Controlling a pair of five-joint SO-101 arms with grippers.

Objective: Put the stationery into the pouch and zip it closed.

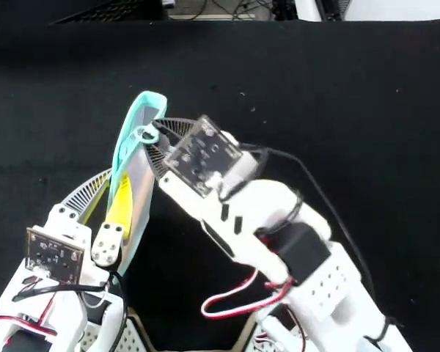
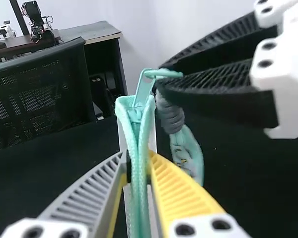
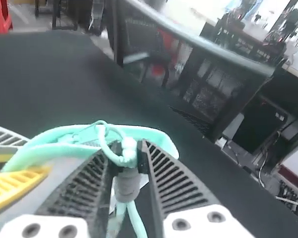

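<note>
Black bench [image 1: 352, 110] beneath the teal pouch [image 1: 143, 106], which stands on edge: left end effector [image 2: 137, 166] clamps its body, right end effector [image 3: 130, 147] is closed tight on its zipper pull [image 1: 147, 134].

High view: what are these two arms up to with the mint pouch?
The left claw, with its yellow and grey fingers, is clamped on a mint-green fabric pouch, holding it on edge over the black table. The black-fingered right claw pinches the zip pull's grey-wrapped mint cord near the pouch's far end. The zip looks shut along the stretch nearer the left claw, but the far stretch still gapes open.
</note>
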